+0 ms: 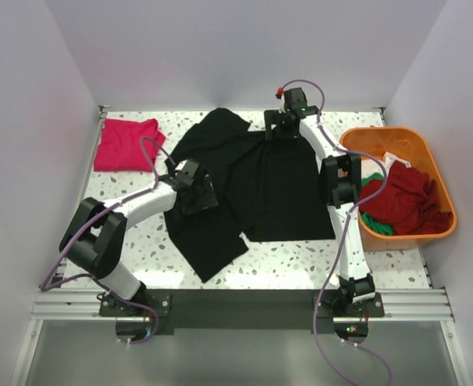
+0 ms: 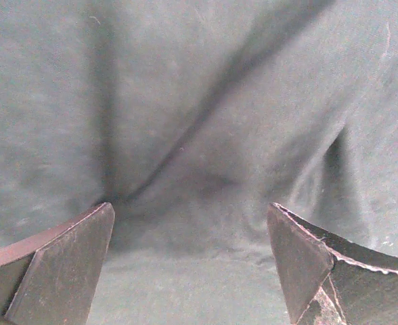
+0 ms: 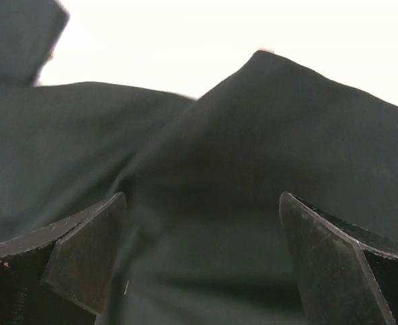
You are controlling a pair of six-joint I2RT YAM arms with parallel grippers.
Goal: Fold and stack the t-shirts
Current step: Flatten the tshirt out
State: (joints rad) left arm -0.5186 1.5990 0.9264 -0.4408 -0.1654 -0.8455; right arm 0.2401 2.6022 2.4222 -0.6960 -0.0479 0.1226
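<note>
A black t-shirt [image 1: 269,189] lies spread and creased on the table's middle. My left gripper [image 1: 200,197] is over its left part, jaws open, with wrinkled black cloth [image 2: 206,135] filling the left wrist view. My right gripper [image 1: 282,133] is at the shirt's far edge, jaws open, with a raised fold of black cloth [image 3: 267,135] between and beyond the fingers. A folded bright pink-red t-shirt [image 1: 125,145] lies at the far left. Dark red [image 1: 405,197], green [image 1: 377,223] and white [image 1: 373,166] shirts lie in the tub.
An orange plastic tub [image 1: 397,138] stands at the right edge of the speckled table [image 1: 301,253]. White walls close in the back and both sides. A black rail runs along the near edge.
</note>
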